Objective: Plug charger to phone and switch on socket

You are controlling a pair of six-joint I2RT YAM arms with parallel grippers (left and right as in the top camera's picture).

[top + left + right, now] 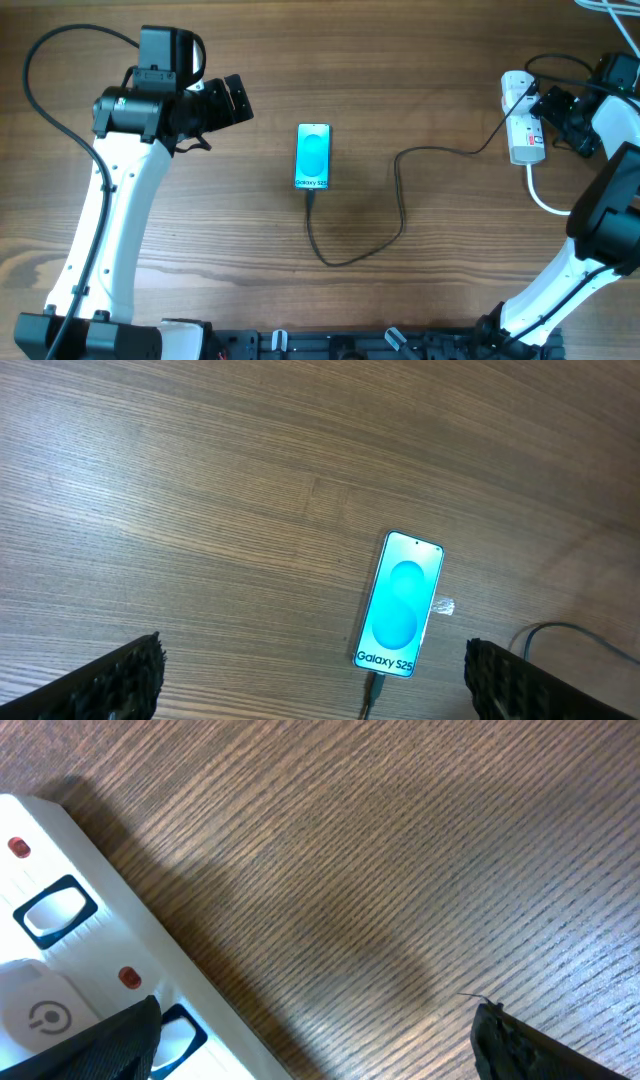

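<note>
The phone (313, 156) lies flat mid-table with its cyan screen lit; it also shows in the left wrist view (400, 604). The black charger cable (400, 190) runs from the phone's bottom edge in a loop to the white socket strip (524, 120) at the far right, and its plug (372, 688) sits at the phone's port. My left gripper (232, 100) is open and empty, left of the phone. My right gripper (553, 105) is open, beside the socket; its left finger is over a rocker switch (175, 1032) in the right wrist view.
The socket strip's face (90, 950) shows white rocker switches and small red indicators. A white lead (540, 195) curves from the strip toward the right arm's base. White cables (610, 10) hang at the top right corner.
</note>
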